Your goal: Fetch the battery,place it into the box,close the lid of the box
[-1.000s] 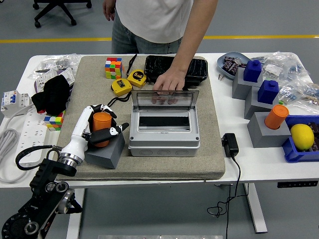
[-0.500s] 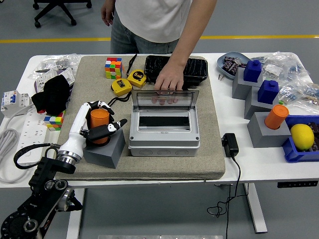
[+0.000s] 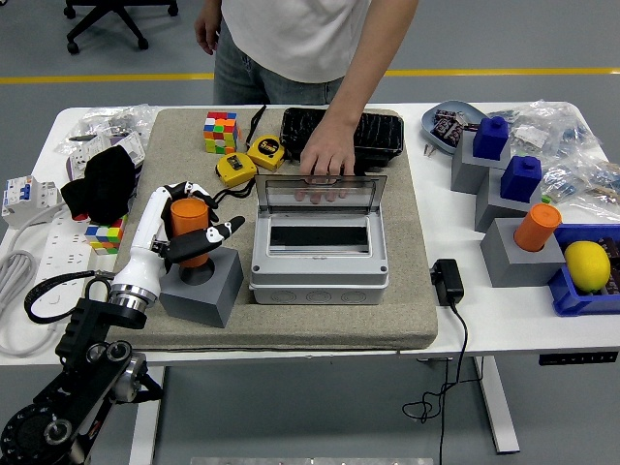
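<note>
Since a second ago your left hand (image 3: 194,235) has lifted the orange battery (image 3: 190,232) clear of the grey block (image 3: 203,287), fingers clenched around it, so the fetch is done; next, carry it toward 3 o'clock over the open box (image 3: 320,254) whose lid (image 3: 320,194) a person's hand (image 3: 326,155) holds.

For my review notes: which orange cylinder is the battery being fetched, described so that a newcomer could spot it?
Start at the beige mat in the middle of the white table; at its left front corner stands a grey block, beside the grey box. The battery is the orange cylinder just above that block, gripped by the robot's left hand. The other orange cylinder sits untouched on a grey block at the far right.
</note>
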Robot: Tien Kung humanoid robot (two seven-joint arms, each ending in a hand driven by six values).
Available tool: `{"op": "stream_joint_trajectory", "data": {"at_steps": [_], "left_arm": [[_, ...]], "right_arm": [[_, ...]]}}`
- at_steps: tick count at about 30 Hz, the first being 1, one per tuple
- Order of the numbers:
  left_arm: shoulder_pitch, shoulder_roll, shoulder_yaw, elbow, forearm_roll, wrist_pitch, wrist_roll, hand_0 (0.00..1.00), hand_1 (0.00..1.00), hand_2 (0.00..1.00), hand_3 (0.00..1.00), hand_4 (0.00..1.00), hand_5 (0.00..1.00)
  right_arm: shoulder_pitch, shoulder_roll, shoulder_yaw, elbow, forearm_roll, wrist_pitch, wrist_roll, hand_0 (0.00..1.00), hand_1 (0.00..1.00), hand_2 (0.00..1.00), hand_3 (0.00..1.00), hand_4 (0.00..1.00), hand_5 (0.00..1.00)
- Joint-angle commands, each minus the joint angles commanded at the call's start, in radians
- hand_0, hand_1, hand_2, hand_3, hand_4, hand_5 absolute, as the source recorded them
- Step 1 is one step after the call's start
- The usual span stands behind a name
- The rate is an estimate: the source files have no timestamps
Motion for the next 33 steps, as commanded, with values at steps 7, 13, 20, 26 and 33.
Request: {"op": "stream_joint_trajectory", "data": {"at_steps": [7, 13, 20, 26, 33], "left_arm": [[-0.008, 0.007, 0.023, -0.036, -0.086, 0.011, -0.008, 0.042, 0.018, 0.054, 0.111, 0.998, 0.002], [-0.025, 0.02, 0.06, -0.068, -0.141, 0.046, -0.019, 0.036, 0.002, 0.013, 0.048, 0.998, 0.142], [-0.071, 0.067, 0.171, -0.13, -0.011, 0.039, 0.008, 0.034, 0.002, 0.002, 0.035, 0.991, 0.183], [-0.129, 0.098, 0.286, -0.135, 0.056, 0.057, 0.013, 0.031, 0.002, 0.002, 0.032, 0.952, 0.202], [-0.215, 0.126, 0.421, -0.106, 0.196, 0.09, 0.014, 0.031, 0.002, 0.002, 0.031, 0.936, 0.205]], "right_arm": [[0.001, 0.001, 0.002, 0.0, -0.001, 0.0, 0.001, 0.974, 0.783, 0.746, 0.794, 0.998, 0.998], [0.002, 0.001, 0.003, 0.0, -0.002, 0.0, 0.0, 0.974, 0.784, 0.746, 0.794, 0.998, 0.998], [0.004, 0.0, 0.004, 0.0, -0.002, 0.001, 0.0, 0.975, 0.784, 0.746, 0.795, 0.998, 0.998], [0.005, -0.001, 0.005, 0.0, -0.005, 0.0, 0.0, 0.974, 0.783, 0.745, 0.795, 0.998, 0.998], [0.008, -0.004, 0.003, 0.0, -0.006, 0.0, -0.001, 0.976, 0.784, 0.746, 0.795, 0.998, 0.998]]}}
